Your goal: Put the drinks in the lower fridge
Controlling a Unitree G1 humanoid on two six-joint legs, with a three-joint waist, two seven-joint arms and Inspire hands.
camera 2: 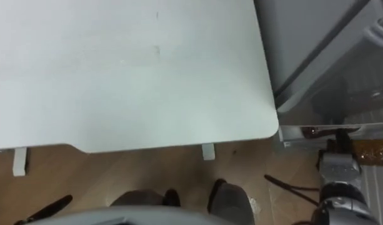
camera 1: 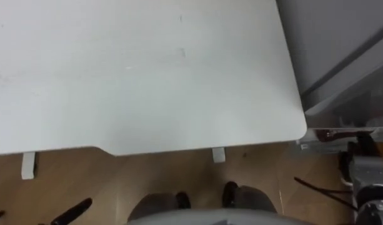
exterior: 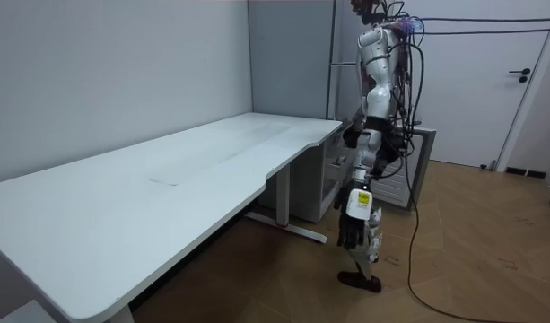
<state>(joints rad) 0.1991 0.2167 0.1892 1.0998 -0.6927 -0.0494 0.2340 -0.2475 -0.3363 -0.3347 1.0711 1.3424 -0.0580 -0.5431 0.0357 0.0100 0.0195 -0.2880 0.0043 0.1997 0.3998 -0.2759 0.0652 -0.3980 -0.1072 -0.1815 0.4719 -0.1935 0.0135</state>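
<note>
White desk (camera 1: 147,75) ahead | fridge (camera 1: 341,44) right | right hand (camera 2: 338,164) beside it, left hand (exterior: 351,231) low | left grip open, right grip unreadable

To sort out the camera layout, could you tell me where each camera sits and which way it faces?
Left eye view: on the head, facing down at the desk; left hand lower left, right arm lower right.
Right eye view: beside it, same scene.
Room view: across the room, facing desk and whole standing robot.
All share the desk.

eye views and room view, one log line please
stance: standing at corner of white table, grey fridge on its right | left hand: hangs at side, relaxed | right hand: low by fridge front
</note>
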